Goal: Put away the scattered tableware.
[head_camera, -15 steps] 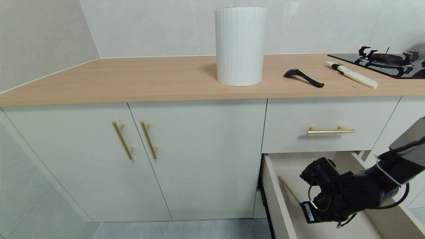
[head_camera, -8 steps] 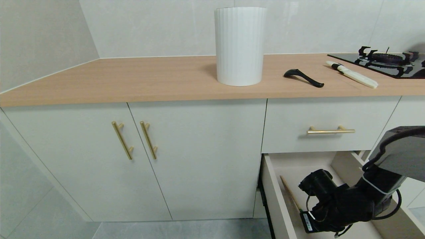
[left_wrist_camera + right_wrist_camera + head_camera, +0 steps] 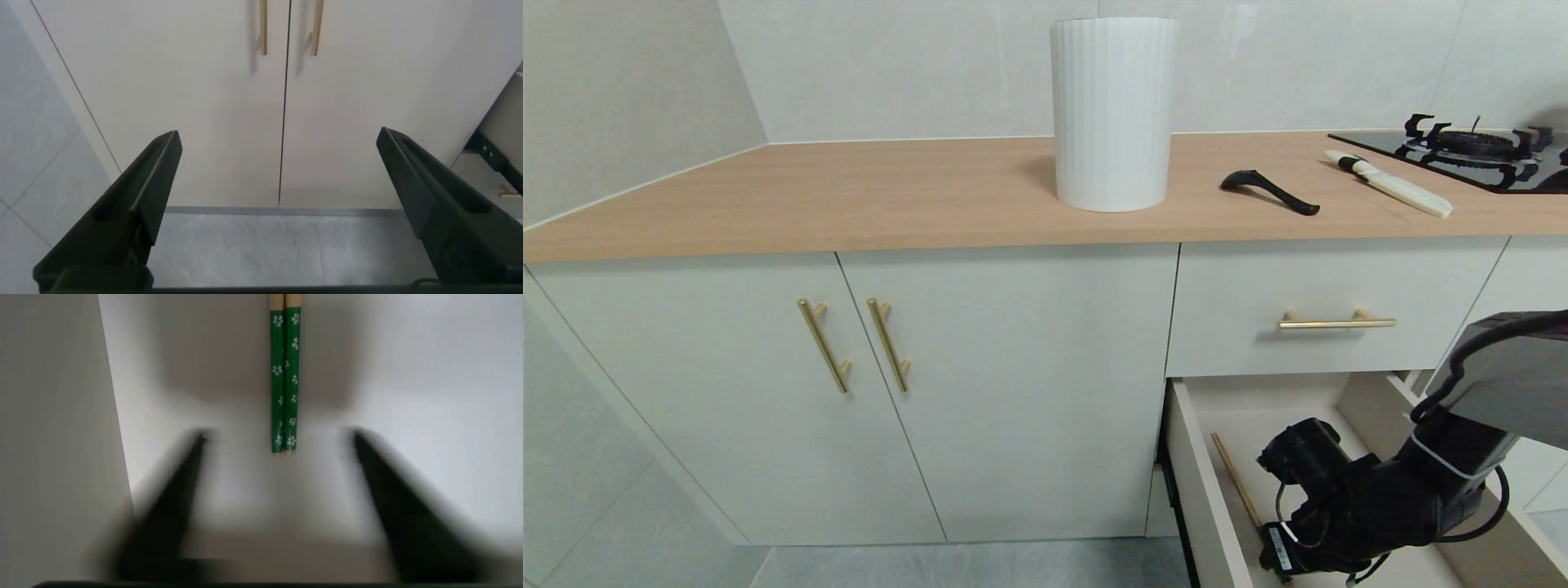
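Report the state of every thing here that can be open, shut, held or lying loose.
Lower drawer, open.
Upper drawer, shut.
Cabinet doors, shut.
Chopsticks, lying loose on the open drawer's floor.
Right gripper, open, over the chopsticks.
Left gripper, open, empty.
Black utensil, lying on the countertop.
Knife, lying on the countertop.

walls (image 3: pixel 890 65): pale tile | countertop (image 3: pixel 849 196): wood | cabinets (image 3: pixel 1013 392): cream, brass handles (image 3: pixel 888 344) | floor (image 3: pixel 931 567): grey

Chopsticks (image 3: pixel 284 371) cut off at one end by the frame edge; right gripper (image 3: pixel 278 445) fingers (image 3: pixel 167 506) blurred.
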You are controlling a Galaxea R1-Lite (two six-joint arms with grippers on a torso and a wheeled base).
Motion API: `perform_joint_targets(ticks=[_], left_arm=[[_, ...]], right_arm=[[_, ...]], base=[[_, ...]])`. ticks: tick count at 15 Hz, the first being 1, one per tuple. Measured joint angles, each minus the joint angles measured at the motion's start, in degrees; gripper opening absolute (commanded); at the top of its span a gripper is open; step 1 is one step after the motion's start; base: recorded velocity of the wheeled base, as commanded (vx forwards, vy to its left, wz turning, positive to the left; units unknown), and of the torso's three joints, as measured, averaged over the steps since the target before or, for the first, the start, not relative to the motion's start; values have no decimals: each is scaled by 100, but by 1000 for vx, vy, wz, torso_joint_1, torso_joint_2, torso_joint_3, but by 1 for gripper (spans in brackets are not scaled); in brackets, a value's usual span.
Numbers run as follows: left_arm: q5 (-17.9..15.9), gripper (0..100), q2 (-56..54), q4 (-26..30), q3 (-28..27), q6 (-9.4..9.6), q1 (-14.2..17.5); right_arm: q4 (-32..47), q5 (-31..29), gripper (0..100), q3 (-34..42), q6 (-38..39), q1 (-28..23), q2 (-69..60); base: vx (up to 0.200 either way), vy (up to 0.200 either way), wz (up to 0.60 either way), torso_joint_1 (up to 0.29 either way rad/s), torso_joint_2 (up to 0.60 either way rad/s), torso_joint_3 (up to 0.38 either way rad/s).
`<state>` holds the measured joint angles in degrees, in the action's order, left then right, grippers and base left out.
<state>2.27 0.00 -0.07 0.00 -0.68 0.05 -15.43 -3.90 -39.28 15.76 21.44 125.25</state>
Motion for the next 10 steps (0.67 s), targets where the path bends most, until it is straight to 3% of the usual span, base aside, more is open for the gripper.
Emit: perform_joint_targets(ticks=[6,10], left_arm=[[0,100,0,0,0,2,2],[0,100,0,0,0,2,0]], right_arm=[[5,-4,100,30,0,7,-173],[28,-26,100,260,-255,7,-1111]], base=[[0,0,0,0,0,0],[0,0,0,0,0,0]])
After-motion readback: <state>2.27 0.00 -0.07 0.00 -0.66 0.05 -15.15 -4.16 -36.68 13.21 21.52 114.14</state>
